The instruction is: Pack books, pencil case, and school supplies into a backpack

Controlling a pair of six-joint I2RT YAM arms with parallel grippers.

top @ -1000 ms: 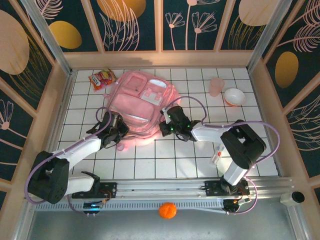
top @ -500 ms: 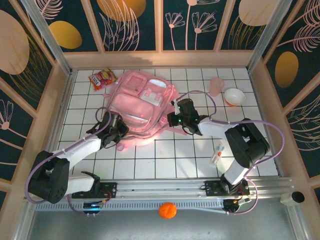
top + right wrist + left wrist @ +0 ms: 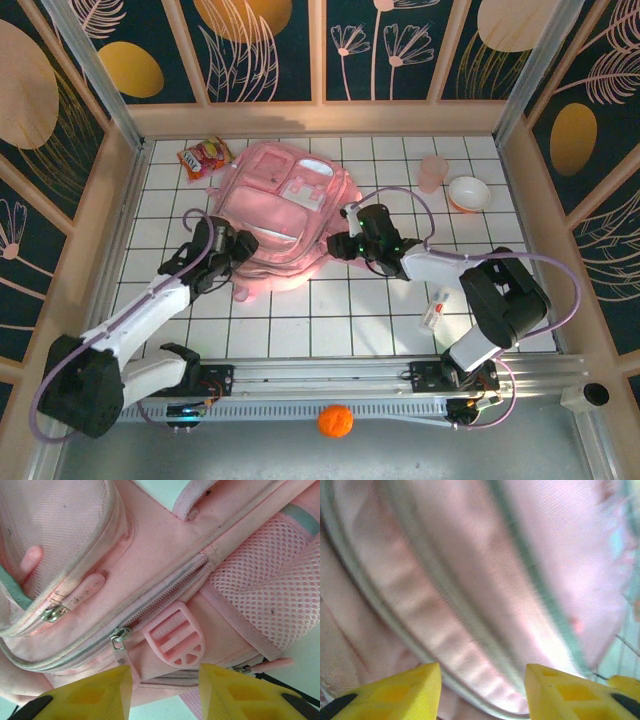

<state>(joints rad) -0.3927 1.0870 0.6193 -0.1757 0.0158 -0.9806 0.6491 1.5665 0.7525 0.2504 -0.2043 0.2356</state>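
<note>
Both claws have let go since a second ago: they were pressed together then, and now each stands spread with nothing pinched. Your right claw (image 3: 343, 244) has shifted along the backpack's near right corner; your left arm has straightened, with the left claw (image 3: 228, 248) at the near left edge.

**Claws:** two.
- Left fingers (image 3: 395, 692) are apart, over a piped seam of the backpack (image 3: 285, 200).
- Right fingers (image 3: 87, 695) are apart, just short of a zip pull (image 3: 119, 642) and a strap buckle (image 3: 175, 639).

**Backpack:** one, lying flat mid-table with its front pockets up. The middle zip in the right wrist view looks partly open.

**Zip pulls:** four counted in the right wrist view.

**White oblong item with red marks** (image 3: 436, 308): one, loose on the table (image 3: 350, 320) close to your right forearm, so likely not yet packed.

**Bystanders:**
- One snack bag (image 3: 203, 157).
- One pink cup (image 3: 432, 172).
- One bowl (image 3: 468, 192).
- One orange ball (image 3: 335, 421), in front of the rail.

**Risks, as judged:**
- If you close the right claw where it stands, it may take the buckle or strap rather than the zip pull.
- With neither claw anchoring it, the fabric bag may slide rather than unzip when you tug.
- A sweep of the right arm could knock the white item, the cup or the bowl.
</note>
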